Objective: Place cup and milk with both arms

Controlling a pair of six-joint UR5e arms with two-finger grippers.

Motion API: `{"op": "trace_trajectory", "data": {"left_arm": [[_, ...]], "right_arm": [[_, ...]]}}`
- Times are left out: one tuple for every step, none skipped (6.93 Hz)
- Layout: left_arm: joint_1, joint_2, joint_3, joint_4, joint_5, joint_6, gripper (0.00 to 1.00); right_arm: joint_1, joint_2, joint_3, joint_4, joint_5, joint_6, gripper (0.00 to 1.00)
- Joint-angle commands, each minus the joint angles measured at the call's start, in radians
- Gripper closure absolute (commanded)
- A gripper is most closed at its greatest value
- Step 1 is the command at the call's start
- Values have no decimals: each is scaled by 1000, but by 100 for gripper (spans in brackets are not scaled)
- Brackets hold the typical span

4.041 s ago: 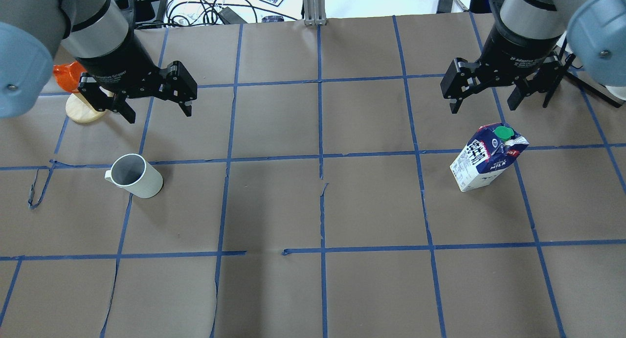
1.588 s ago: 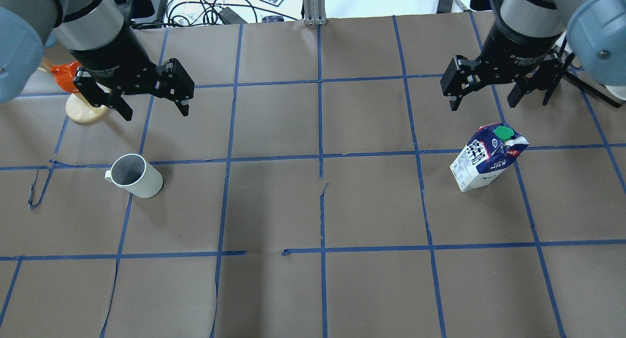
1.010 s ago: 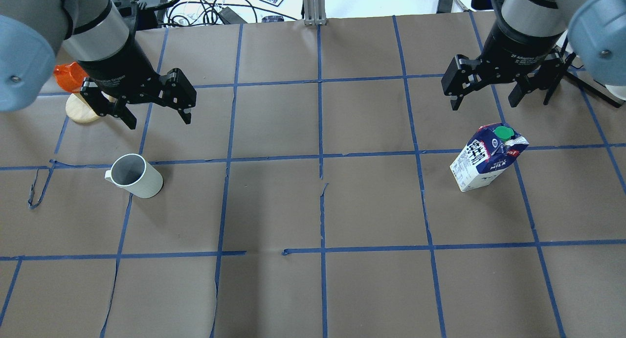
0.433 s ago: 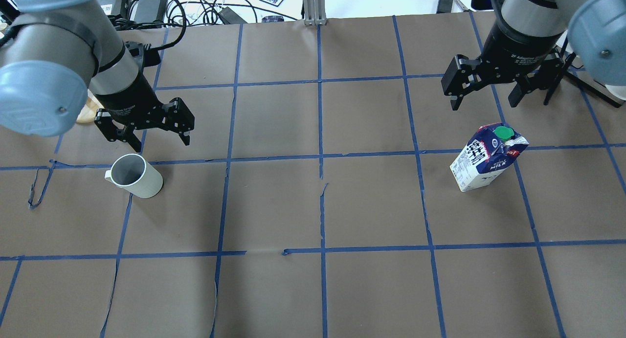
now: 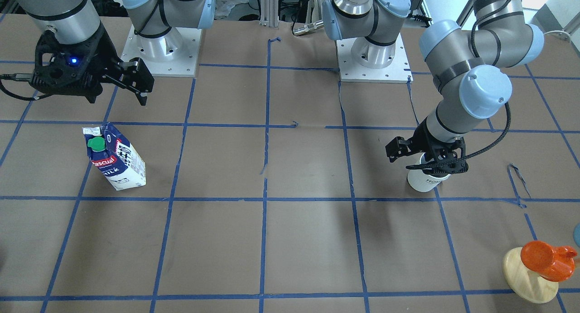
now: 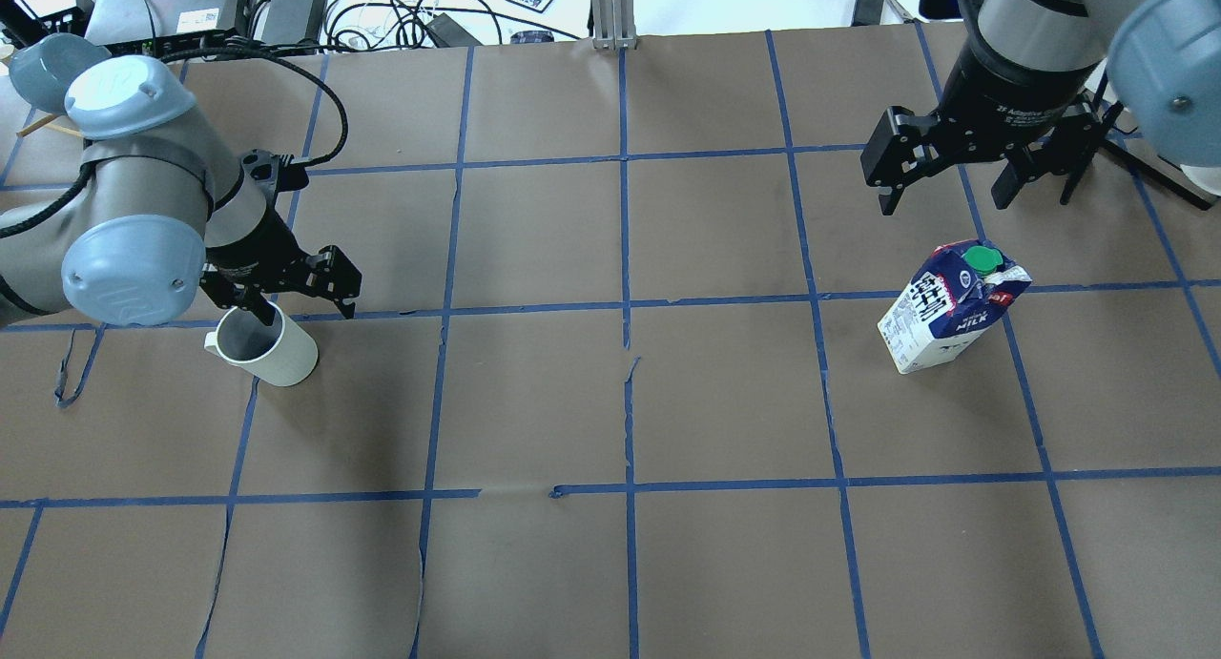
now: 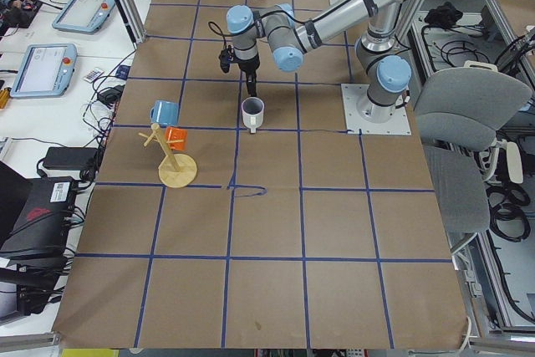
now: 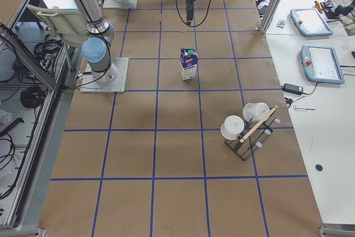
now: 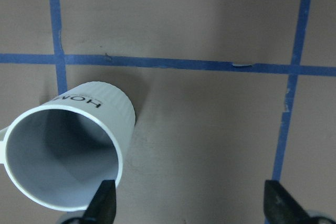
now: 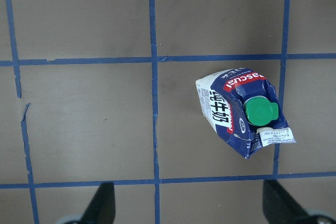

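The white cup (image 6: 264,347) stands upright at the table's left, handle pointing left; it also shows in the front view (image 5: 425,181). My left gripper (image 6: 303,308) is open and low beside it. In the left wrist view one fingertip (image 9: 103,203) overlaps the rim's edge of the cup (image 9: 65,150), and most of the cup lies outside the jaws. The milk carton (image 6: 949,308) stands upright at the right. My right gripper (image 6: 944,204) is open and empty, high above and behind the carton, which shows in the right wrist view (image 10: 244,111).
An orange cup on a round wooden stand (image 5: 539,265) sits at the table's far left corner, with a blue cup (image 7: 164,112) on the same stand. A rack with white mugs (image 8: 244,125) stands at the right end. Cables (image 6: 401,15) lie behind the table.
My left arm has swung forward and down from near the orange cup to the white cup, its jaws still open. The right gripper, cup and carton have stayed put.
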Motion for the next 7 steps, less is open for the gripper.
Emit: {"op": "trace_trajectory", "data": {"left_arm": [[9,-26,-3,10,0,23,30],[11,-32,-3,13,2,26,97],[11,-34,-2,24,19,48,100],[11,-34,-2,25,45,60,100],[11,-34,0,25,65,59,100],[11,-34,1,25,74,57,100],[8,-34,0,25,74,50,100]], "right_arm": [[-1,0,1,0,-1,-3,0],[-1,0,3,0,-2,-3,0],[-1,0,4,0,-2,-3,0],[-1,0,4,0,-2,-3,0],[-1,0,4,0,-2,-3,0],[-1,0,4,0,-2,-3,0],[-1,0,4,0,-2,-3,0]]}}
